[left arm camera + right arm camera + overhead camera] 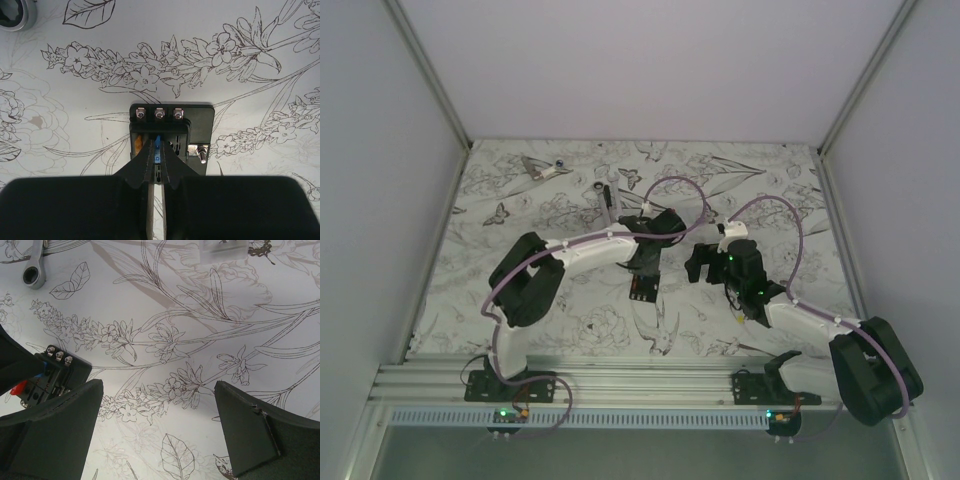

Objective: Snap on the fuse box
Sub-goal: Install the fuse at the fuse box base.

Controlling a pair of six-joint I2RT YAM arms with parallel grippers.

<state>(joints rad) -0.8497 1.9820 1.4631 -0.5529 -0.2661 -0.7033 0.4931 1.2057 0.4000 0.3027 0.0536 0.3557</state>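
Note:
The fuse box (200, 120) is a small black box with three screws on its far edge, lying flat on the flower-printed mat. It also shows in the top view (643, 288) and at the left of the right wrist view (62, 372). My left gripper (158, 151) stands right over it, its fingers closed on a blue fuse (158, 145) seated in a slot. An orange fuse (137, 143) sits beside it. My right gripper (157, 390) is wide open and empty, hovering over the mat to the right of the box (705, 262).
A ratchet wrench (34, 270) lies beyond the box, seen also in the top view (603, 195). A clear plastic piece (223, 249) lies at the far edge of the right wrist view. A small light object (545, 168) lies at the far left. Walls enclose the mat.

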